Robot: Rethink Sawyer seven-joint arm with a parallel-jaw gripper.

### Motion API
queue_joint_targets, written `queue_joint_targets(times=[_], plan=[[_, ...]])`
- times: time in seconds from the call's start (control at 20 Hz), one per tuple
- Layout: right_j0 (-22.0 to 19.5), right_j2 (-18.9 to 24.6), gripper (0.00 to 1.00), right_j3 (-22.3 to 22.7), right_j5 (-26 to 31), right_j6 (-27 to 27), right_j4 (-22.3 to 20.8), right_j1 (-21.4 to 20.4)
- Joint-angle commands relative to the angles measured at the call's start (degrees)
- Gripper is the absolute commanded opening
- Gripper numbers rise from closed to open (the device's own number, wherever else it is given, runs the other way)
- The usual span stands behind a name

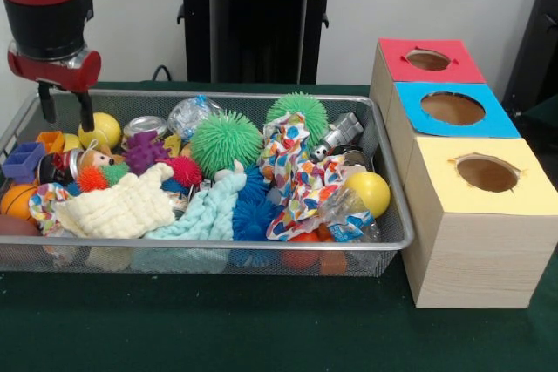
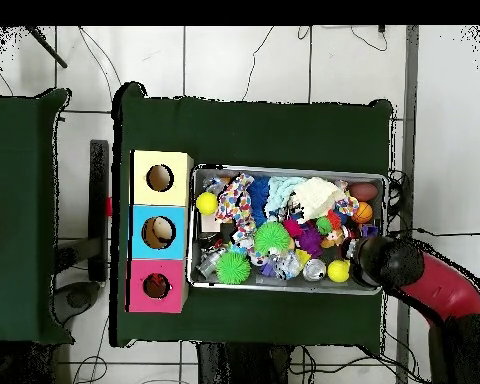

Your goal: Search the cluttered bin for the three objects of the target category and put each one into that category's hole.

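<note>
The wire mesh bin [image 1: 261, 246] lies on the green table, full of mixed toys; it also shows in the overhead view [image 2: 196, 225]. My gripper [image 1: 64, 111] hangs open and empty over the bin's far left corner, its fingertips [image 1: 85, 116] just above a yellow ball [image 1: 106, 128]. In the overhead view the arm's head [image 2: 384, 260] covers the gripper. One small tan-orange plush animal [image 1: 96, 161] peeks out near the left end, partly buried. The other plush animals are hidden. The red-topped box's hole [image 1: 427, 59] is at the far right, and also shows in the overhead view [image 2: 156, 287].
Two green spiky balls [image 1: 225, 139] [image 1: 298, 111], a spotted cloth [image 1: 292, 172], a cream cloth [image 1: 122, 206], a teal braided piece [image 1: 205, 211] and a second yellow ball [image 1: 368, 191] fill the bin. Blue-topped [image 1: 453, 109] and yellow-topped [image 1: 486, 173] boxes stand nearer than the red one.
</note>
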Motion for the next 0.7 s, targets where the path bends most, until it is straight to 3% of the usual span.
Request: queue_joint_targets(times=[0.05,0.45,0.7], plan=[[1.7,-0.1,1.0,-0.4,5.6,9.4,3.3,-1.9],[1.2,0.0,1.0,-2.3,2.2,7.8,3.2,1.5],[2.5,-0.2,1.0,-6.3,-3.3,10.3,3.3,7.9]])
